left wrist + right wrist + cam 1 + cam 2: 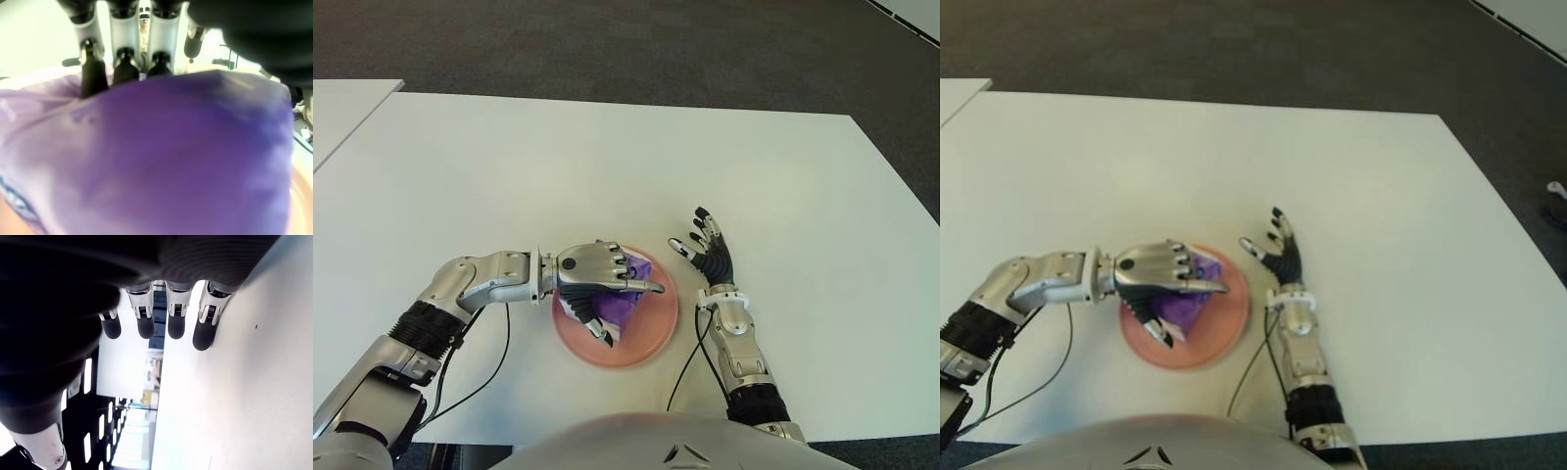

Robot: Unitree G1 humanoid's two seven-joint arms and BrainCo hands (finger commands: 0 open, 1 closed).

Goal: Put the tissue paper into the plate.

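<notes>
left hand (597, 279) curled around tissue paper (615, 308), over plate (656, 338)

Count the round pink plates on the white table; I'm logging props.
1: the round pink plate sits under the left hand, which grips the purple tissue pack; right hand beside it.

Even bright overhead light on my white rectangular tabletop (607, 157); shadows soft, faint under round pink plate (651, 348). Right eye view softer than left. My left wrist view: crumpled purple tissue paper (161, 156) fills frame, fully out of focus, background blown out. My right wrist view: palm near black, tabletop overexposed.
</notes>
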